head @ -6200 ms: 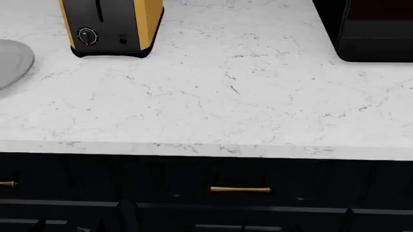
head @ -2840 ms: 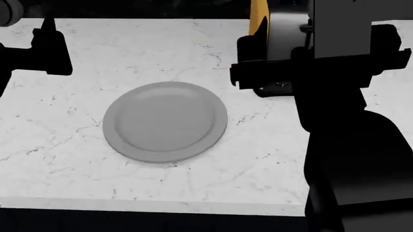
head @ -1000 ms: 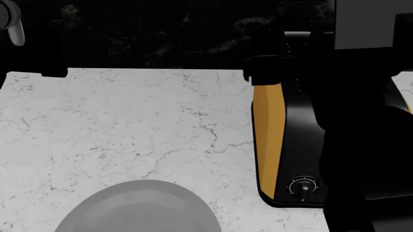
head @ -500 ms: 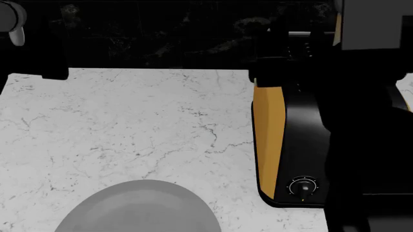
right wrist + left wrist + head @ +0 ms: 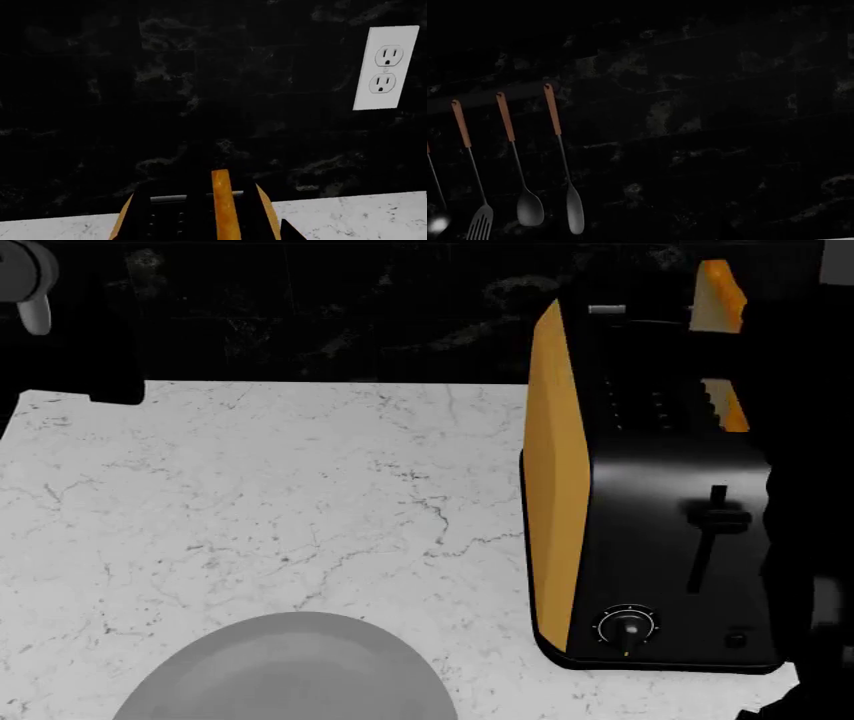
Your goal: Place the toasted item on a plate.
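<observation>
The toasted item (image 5: 715, 296) stands upright out of the far end of the black-and-yellow toaster (image 5: 641, 540), its orange crust above the toaster's top. More orange crust (image 5: 725, 405) shows lower in the slot. In the right wrist view the slice (image 5: 225, 207) is edge-on and right of the toaster's middle. I cannot see the right fingers closing on it. The grey plate (image 5: 287, 675) lies on the counter left of the toaster, cut off by the picture's bottom edge. My right arm (image 5: 817, 570) is a dark mass at the right edge. My left arm (image 5: 74, 340) hangs at the far left.
White marble counter (image 5: 267, 490) runs back to a dark tiled wall. Several utensils, among them a spoon (image 5: 530, 207) and a slotted turner (image 5: 480, 225), hang from a wall rail. A white outlet (image 5: 385, 67) sits on the wall behind the toaster. The toaster's lever (image 5: 717, 515) and knob (image 5: 625, 627) face me.
My right arm, which covered the toaster, has moved off to the right and uncovered the toaster's top and the slice. Left arm, plate and toaster have stayed put.
</observation>
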Controlling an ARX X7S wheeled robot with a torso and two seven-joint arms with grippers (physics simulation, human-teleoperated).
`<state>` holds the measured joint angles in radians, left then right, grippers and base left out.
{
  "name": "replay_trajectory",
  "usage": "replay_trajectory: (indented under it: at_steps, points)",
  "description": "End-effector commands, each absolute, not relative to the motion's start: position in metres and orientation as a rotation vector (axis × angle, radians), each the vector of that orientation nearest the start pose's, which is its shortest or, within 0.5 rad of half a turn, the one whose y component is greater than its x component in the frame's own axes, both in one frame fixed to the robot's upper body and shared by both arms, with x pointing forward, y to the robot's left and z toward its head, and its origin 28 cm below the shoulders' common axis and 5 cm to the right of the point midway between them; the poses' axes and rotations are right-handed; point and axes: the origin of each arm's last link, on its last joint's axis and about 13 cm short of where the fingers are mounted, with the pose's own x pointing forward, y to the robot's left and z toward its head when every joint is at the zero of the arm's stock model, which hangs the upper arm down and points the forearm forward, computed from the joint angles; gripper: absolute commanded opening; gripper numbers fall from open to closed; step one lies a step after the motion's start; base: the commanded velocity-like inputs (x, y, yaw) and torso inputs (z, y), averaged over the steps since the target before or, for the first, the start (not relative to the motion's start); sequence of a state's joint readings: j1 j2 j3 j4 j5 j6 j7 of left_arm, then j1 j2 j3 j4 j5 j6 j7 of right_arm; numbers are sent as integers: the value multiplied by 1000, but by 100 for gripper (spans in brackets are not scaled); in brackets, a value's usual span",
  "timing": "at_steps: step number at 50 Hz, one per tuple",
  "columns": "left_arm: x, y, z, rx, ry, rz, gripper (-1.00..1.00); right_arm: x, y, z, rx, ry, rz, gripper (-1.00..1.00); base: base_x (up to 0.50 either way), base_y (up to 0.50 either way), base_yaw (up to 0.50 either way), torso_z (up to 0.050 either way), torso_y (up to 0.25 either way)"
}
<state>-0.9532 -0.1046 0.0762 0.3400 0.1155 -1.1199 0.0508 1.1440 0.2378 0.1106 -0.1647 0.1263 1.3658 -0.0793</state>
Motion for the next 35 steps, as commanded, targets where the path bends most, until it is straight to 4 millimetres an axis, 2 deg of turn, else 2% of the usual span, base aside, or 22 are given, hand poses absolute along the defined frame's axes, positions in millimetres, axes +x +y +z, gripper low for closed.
replay_trajectory:
  at_steps: [1, 4, 18, 35]
  points:
    - [309, 227, 274, 159, -176, 88, 100, 336, -186, 291, 137, 118, -55, 100, 0, 0, 0, 0, 0]
    - [309, 227, 274, 159, -177, 88, 100, 344, -190, 288, 138, 139, -72, 100, 0, 0, 0, 0, 0]
    - [309, 228, 271, 154, -171, 92, 100, 361, -183, 272, 118, 204, -24, 100, 0, 0, 0, 0, 0]
    - [310, 228, 269, 151, -165, 90, 100, 373, -178, 248, 111, 262, 4, 100, 1, 0, 1, 0, 0]
